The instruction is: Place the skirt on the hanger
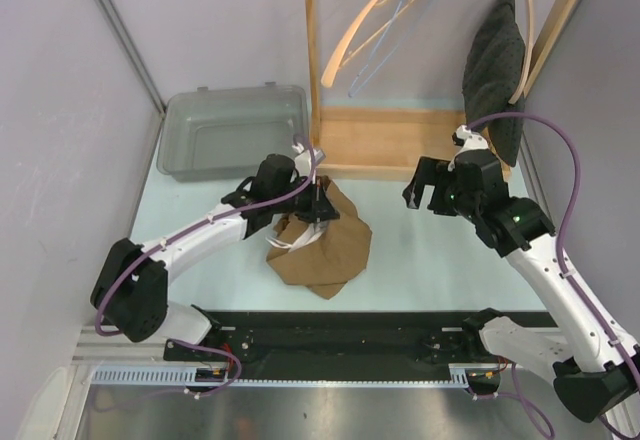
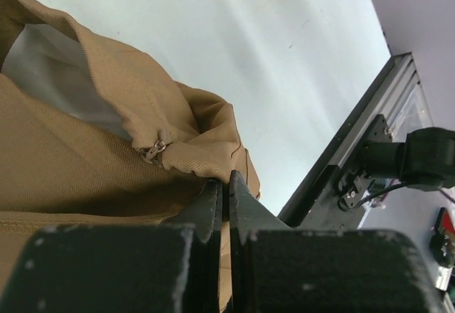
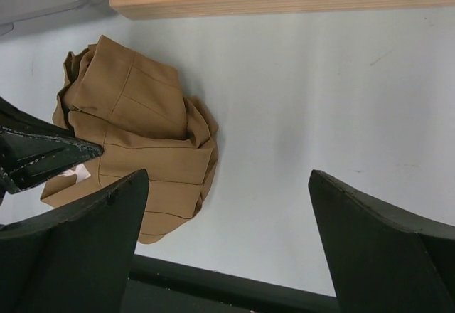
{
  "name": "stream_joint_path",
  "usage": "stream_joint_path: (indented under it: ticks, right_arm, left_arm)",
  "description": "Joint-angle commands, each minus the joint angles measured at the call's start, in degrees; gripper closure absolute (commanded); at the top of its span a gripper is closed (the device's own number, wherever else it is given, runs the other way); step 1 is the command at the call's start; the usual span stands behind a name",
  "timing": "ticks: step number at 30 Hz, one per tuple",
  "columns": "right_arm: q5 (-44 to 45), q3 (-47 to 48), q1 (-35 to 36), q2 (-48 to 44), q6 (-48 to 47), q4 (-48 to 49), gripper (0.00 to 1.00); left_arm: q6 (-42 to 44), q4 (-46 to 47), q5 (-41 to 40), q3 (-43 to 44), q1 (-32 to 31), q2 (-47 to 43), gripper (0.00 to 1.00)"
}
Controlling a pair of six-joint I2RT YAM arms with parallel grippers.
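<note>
The tan skirt (image 1: 325, 245) lies bunched on the table in front of the wooden rack. My left gripper (image 1: 320, 207) is shut on the skirt's waistband edge (image 2: 206, 158), near the zipper pull (image 2: 154, 151). The skirt also shows in the right wrist view (image 3: 138, 139). My right gripper (image 1: 425, 195) is open and empty, above the table to the right of the skirt. Empty hangers (image 1: 380, 25) hang on the rack's top bar.
A grey plastic bin (image 1: 235, 130) stands at the back left. The wooden rack base (image 1: 395, 140) lies behind the skirt. A dark garment (image 1: 497, 65) hangs on a hanger at the right. A black rail (image 1: 350, 335) runs along the near edge.
</note>
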Motion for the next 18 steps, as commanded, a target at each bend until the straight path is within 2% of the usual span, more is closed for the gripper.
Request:
stream_joint_path:
  ticks: [1, 3, 4, 6, 7, 10, 13, 18]
  right_arm:
    - [2.5, -0.2, 2.3, -1.3, 0.9, 3.0, 0.00]
    - [2.1, -0.2, 3.5, -1.1, 0.9, 3.8, 0.00]
    - [1.8, -0.2, 3.8, -0.9, 0.8, 4.2, 0.00]
    - [2.0, -0.4, 4.6, -0.2, -0.6, 5.2, 0.00]
    - [1.9, -0.4, 5.0, 0.0, -1.2, 5.5, 0.00]
    - [1.7, -0.7, 5.8, 0.2, -1.7, 6.0, 0.01]
    - [1.9, -1.5, 6.8, 0.8, -2.4, 7.8, 0.01]
    - [0.3, -1.6, 10.3, 4.0, -4.9, 11.1, 0.04]
  left_arm:
    - [4.3, -2.1, 1.1, 1.1, -0.6, -3.0, 1.00]
    - [5.1, -4.1, -0.9, 0.7, -0.6, -4.7, 1.00]
    - [6.1, -4.9, -1.7, 0.9, -0.5, -5.1, 0.93]
    - [6.8, -7.1, -5.1, 1.1, -0.5, -6.6, 0.77]
    - [6.9, -8.1, -6.5, 2.1, -0.5, -7.1, 0.58]
    - [8.2, -11.9, -10.4, 4.7, -0.5, -8.8, 0.30]
    - [9.7, -13.6, -15.6, 6.2, -0.4, -10.0, 0.22]
    - [9.2, -14.8, -19.4, 5.5, 0.0, -13.0, 0.20]
